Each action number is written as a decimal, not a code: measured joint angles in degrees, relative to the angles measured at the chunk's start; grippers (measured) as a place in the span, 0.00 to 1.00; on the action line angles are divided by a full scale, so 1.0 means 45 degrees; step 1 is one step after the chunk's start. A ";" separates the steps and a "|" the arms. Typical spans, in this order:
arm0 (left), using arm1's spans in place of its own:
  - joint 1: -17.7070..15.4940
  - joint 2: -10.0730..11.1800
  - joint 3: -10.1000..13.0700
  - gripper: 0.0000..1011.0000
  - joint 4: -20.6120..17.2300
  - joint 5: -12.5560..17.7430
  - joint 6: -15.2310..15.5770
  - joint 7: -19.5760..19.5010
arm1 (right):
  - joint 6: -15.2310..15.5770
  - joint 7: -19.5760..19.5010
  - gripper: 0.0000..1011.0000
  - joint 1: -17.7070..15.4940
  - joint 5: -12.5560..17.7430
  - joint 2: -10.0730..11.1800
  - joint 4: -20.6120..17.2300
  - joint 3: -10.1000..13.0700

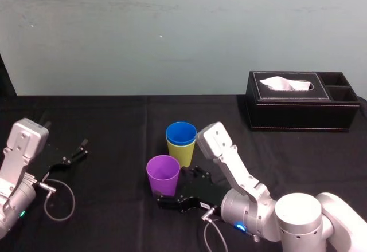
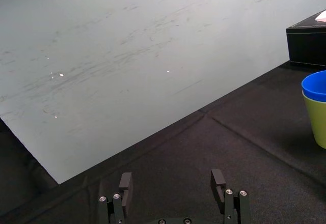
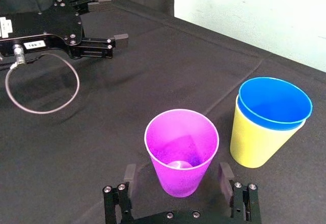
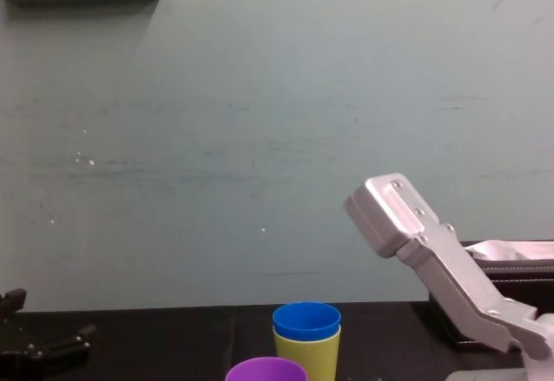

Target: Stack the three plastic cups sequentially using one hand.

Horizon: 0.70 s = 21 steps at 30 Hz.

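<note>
Purple tapered plastic cup (image 3: 182, 150) looks light, slick; I'd pinch mid-wall, right gripper (image 3: 177, 174) wide around it, left gripper (image 2: 171, 175) idle, spread.

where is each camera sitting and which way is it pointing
Head: on the robot's head, looking down at the black table; left arm and right arm show.
Chest: lower, facing the wall across the table; the right arm rises at its right.
Left wrist: behind the open left end effector, facing the wall.
Right wrist: behind the open right end effector, which straddles the purple cup.
Shared: both wrist views catch the blue cup nested in the yellow-green cup.
</note>
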 joint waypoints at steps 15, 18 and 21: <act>0.0000 0.0000 0.0000 0.99 0.0000 0.0001 0.0000 0.0000 | -0.0279 -0.0026 0.99 0.0398 -0.0214 -0.0466 0.0808 -0.0106; 0.0000 0.0001 0.0000 0.99 0.0000 0.0001 0.0000 0.0000 | -0.0320 -0.0036 0.99 0.0431 -0.0244 -0.0532 0.0910 -0.0117; 0.0000 0.0000 0.0000 0.99 0.0000 0.0000 0.0000 0.0000 | -0.0366 -0.0043 0.99 0.0469 -0.0284 -0.0602 0.1034 -0.0124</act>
